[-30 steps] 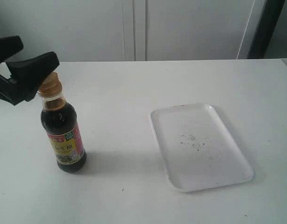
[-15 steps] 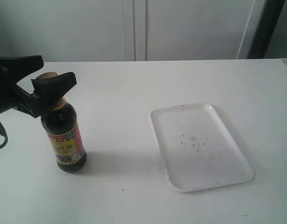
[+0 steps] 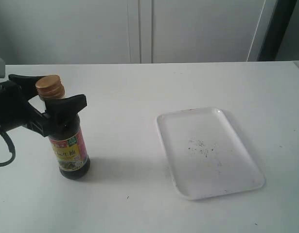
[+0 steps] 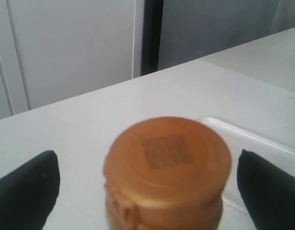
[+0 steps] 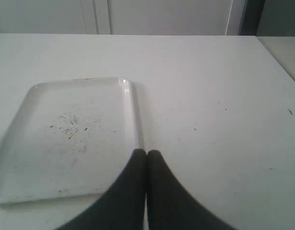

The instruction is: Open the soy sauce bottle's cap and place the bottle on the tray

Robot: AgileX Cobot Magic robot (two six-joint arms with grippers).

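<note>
Copper-gold is the colour to watch: the cap (image 3: 49,87) sits closed on top of the soy sauce bottle (image 3: 69,145), which stands upright on the white surface (image 3: 130,204) at the left of the exterior view, label facing the camera and dark liquid filling the glass. The left end effector (image 3: 48,90) is right there at neck height with its jaws spread wide, one black finger (image 3: 23,80) behind the cap and the other (image 3: 66,104) crossing in front of the bottle's shoulder. From the left wrist view the cap (image 4: 167,153) is between the two fingers (image 4: 27,187), much closer to the right-hand one, with clear surface showing on both sides, so nothing is gripped. Over to the right, well apart from the bottle, the tray (image 3: 237,160) lies flat, with only a scatter of dark specks at its middle. In the right wrist view the right end effector (image 5: 147,160) has its two dark fingers (image 5: 135,172) pressed tight together with nothing between them, and they hang just beside the tray's (image 5: 104,158) long edge, near one corner.
</note>
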